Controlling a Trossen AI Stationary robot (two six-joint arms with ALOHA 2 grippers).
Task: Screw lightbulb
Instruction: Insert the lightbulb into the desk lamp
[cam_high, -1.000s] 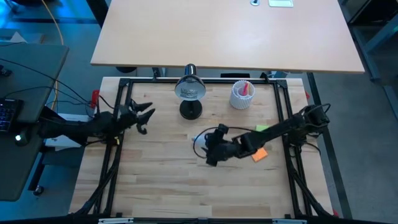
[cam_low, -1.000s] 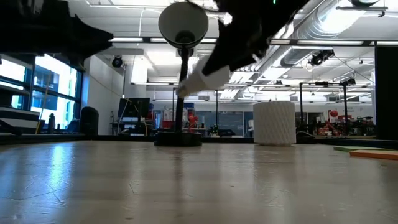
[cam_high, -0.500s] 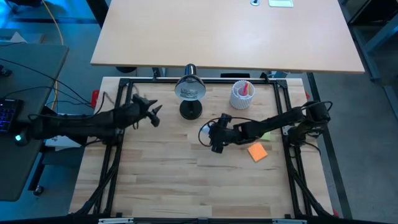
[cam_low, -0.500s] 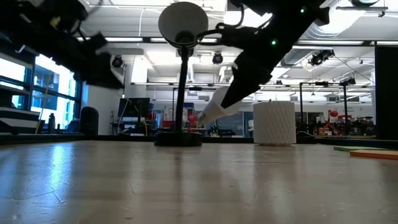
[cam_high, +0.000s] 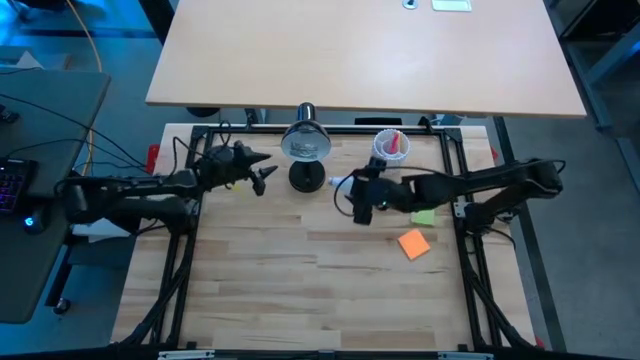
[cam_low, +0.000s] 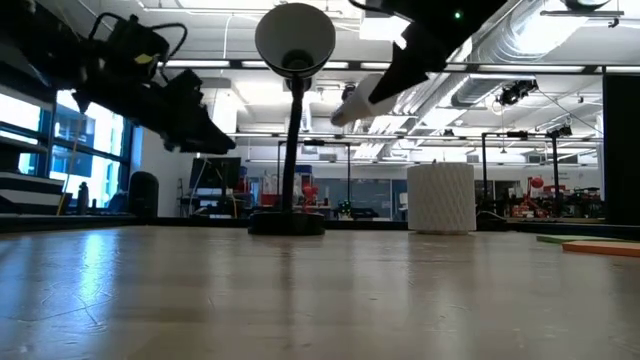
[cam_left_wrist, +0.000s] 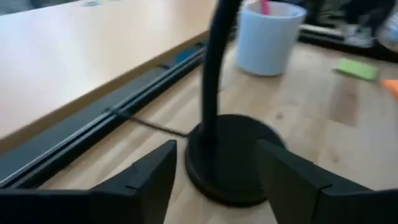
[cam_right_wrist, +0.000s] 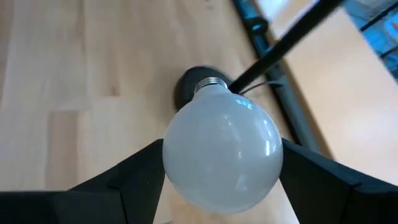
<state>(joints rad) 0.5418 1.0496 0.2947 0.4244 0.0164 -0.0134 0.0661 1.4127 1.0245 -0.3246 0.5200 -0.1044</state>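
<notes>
The white frosted lightbulb (cam_right_wrist: 221, 152) is in my right gripper (cam_high: 350, 192), above the table just right of the black desk lamp's round base (cam_high: 306, 178). Its silvery screw base (cam_right_wrist: 208, 86) points away from the gripper, toward the lamp. In the low view the bulb (cam_low: 356, 100) hangs below and right of the lamp's shade (cam_low: 294, 38). My left gripper (cam_high: 262, 178) is open and empty, just left of the lamp base. In its wrist view (cam_left_wrist: 216, 155) the lamp base (cam_left_wrist: 233, 158) and stem (cam_left_wrist: 214, 62) stand ahead between the fingers, untouched. My right gripper pinches the bulb's glass globe (cam_right_wrist: 180, 168) between its two fingers (cam_right_wrist: 124, 180), one on each side of its widest part. The fingers slant down from the table's right side. The bulb is lifted clear of the table, its screw base leading toward the lamp.
A white ribbed cup (cam_high: 388, 150) with pens stands at the back, right of the lamp. An orange note (cam_high: 413, 243) lies clear of the right arm and a green note (cam_high: 422, 215) partly under it. A black frame rail (cam_high: 330, 128) runs along the far edge. Bare wood lies toward the near edge.
My right gripper has carried the bulb toward the far edge and the lamp, dipping low and then rising to just under shade height. My left gripper has moved right toward the lamp base and stays open.
</notes>
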